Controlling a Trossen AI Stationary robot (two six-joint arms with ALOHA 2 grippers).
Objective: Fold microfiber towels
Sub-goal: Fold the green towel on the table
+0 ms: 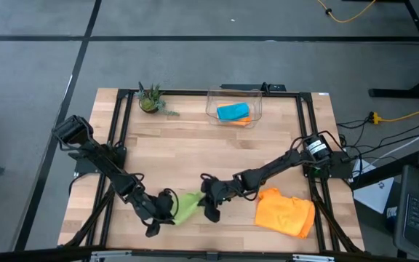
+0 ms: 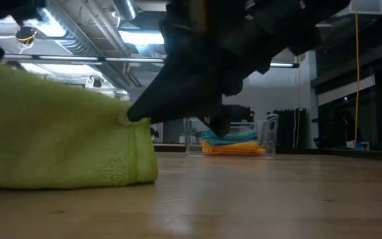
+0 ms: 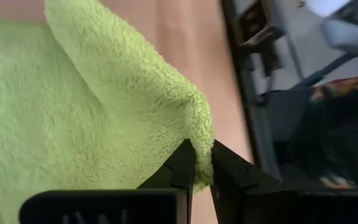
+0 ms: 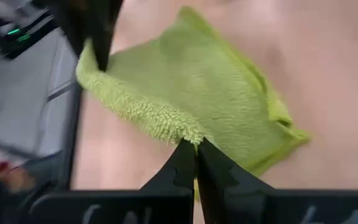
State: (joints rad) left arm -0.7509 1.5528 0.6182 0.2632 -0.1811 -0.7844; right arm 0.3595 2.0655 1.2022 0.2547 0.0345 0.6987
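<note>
A lime green towel (image 1: 188, 207) lies near the table's front edge between my two grippers, its lower part resting on the wood (image 2: 58, 143). My left gripper (image 1: 172, 212) is shut on its left end and my right gripper (image 1: 205, 204) on its right end. An orange towel (image 1: 285, 212) lies crumpled flat on the table to the front right. A teal towel (image 1: 233, 111) sits on a folded orange one (image 1: 241, 121) inside the clear bin (image 1: 256, 96). My left gripper (image 3: 202, 163) pinches a raised corner fold of the green towel (image 3: 199, 138) between its two fingers, slanting down from the table's left. The cloth slopes away from the fingers onto the table. My right gripper (image 4: 196, 153) pinches the towel's fuzzy edge at a corner (image 4: 182, 132) between its shut fingers, slanting down from the table's right. The edge runs raised from there to the corner my left gripper holds (image 4: 87, 70); the rest lies on the table.
A small potted plant (image 1: 150, 100) stands at the far left corner. The bin stands at the far middle. Black frame rails (image 1: 112, 131) run along the table's sides. Bare wood (image 1: 217, 156) lies between the bin and the grippers.
</note>
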